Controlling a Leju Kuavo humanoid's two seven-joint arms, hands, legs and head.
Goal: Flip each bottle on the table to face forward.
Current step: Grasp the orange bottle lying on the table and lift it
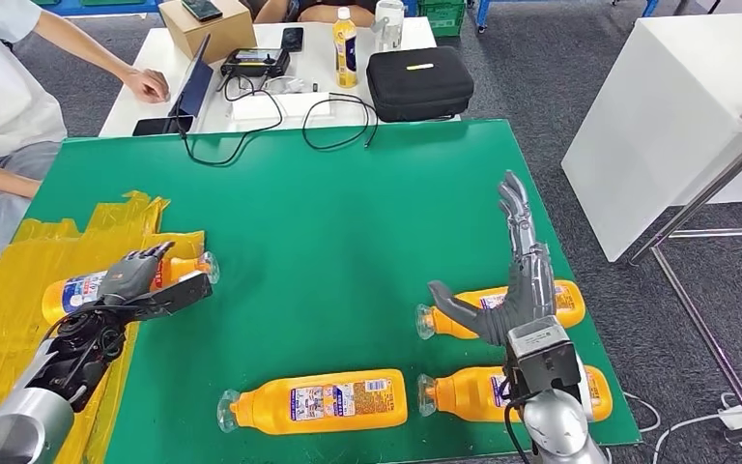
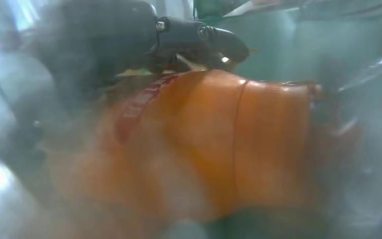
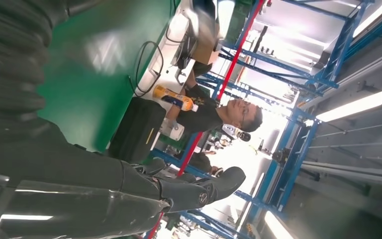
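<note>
Green matting covers the table, its middle left bare between an orange bottle under the left hand over yellow sheeting at the left edge and three bottles laid near the front and right edges. The right hand is held upright above one bottle with fingers extended and nothing grasped. Cables and a black case are seen at and beyond the far edge.

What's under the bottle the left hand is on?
The bottle under the left hand lies on crumpled yellow plastic sheeting spread over the green table. Anything beneath the sheeting is covered, and the left wrist view is too blurred to add more.
</note>
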